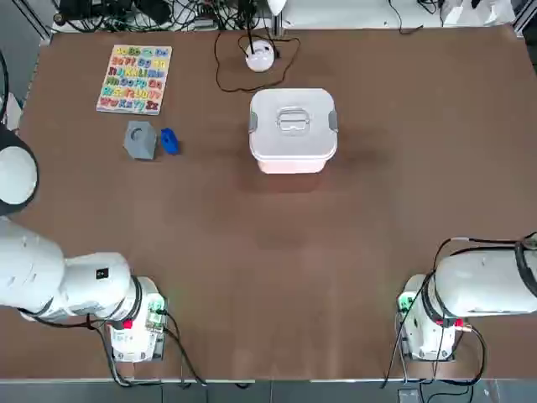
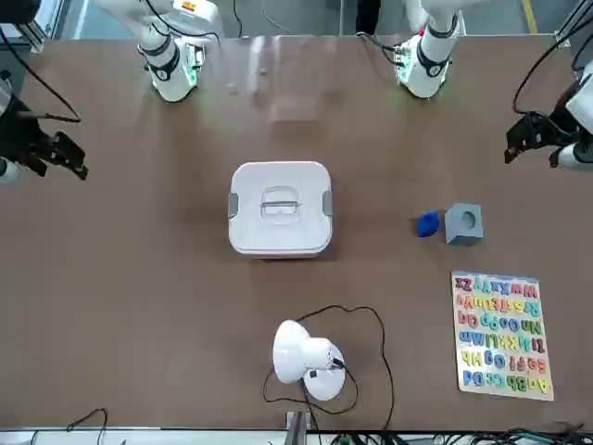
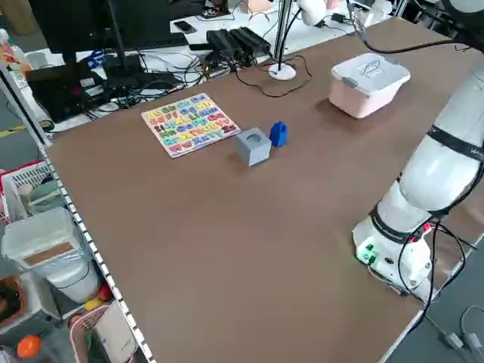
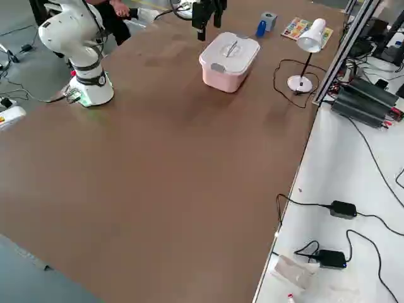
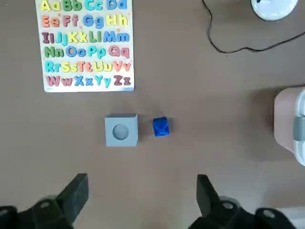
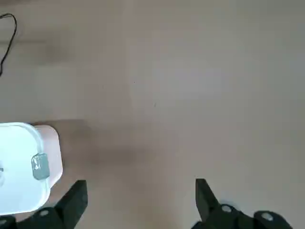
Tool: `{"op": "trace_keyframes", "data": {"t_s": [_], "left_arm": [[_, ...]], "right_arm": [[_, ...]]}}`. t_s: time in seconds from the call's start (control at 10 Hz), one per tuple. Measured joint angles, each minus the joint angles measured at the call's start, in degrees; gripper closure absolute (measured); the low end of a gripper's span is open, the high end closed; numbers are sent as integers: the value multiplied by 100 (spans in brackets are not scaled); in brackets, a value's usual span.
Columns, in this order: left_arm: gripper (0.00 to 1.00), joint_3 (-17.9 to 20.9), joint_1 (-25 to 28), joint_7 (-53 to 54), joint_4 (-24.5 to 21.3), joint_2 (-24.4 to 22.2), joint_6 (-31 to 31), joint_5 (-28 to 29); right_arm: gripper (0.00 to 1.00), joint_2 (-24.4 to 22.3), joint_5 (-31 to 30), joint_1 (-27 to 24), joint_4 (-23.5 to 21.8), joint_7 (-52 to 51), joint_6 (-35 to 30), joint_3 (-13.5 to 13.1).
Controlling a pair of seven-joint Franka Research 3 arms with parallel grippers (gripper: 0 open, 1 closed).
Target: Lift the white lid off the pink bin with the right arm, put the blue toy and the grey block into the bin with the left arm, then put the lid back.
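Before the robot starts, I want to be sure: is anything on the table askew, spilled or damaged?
Nothing stands out: the white lid sits level on the pink bin, and I see no spill or damage.

brown tabletop, grey floor, white side table along one edge, dark monitor behind

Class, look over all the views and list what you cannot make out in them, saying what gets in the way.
- Inside of the pink bin: hidden in every view by the white lid.
- Undersides of the grey block and the blue toy: turned to the table in every view.
- Left claw, top view: cut off by the left edge.
- Right claw, top view: outside the right edge.
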Motion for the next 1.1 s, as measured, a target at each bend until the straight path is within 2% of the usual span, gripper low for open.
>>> {"op": "trace_keyframes", "data": {"t_s": [0.3, 0.7, 0.9, 1.1], "left_arm": [[0, 430, -407, -4, -24, 28, 0, 1], [0, 503, -389, -152, -174, 107, 62, 0], [0, 523, -304, -459, -275, 458, 532, 73], [0, 524, -287, -538, -393, 737, 742, 150]], "right_arm": [[0, 0, 0, 1, 0, 0, 0, 0], [0, 3, 2, 32, -3, 3, 11, 8], [0, 7, 5, 114, -4, 179, 12, 17], [0, 10, 6, 349, -4, 954, 15, 32]]}}
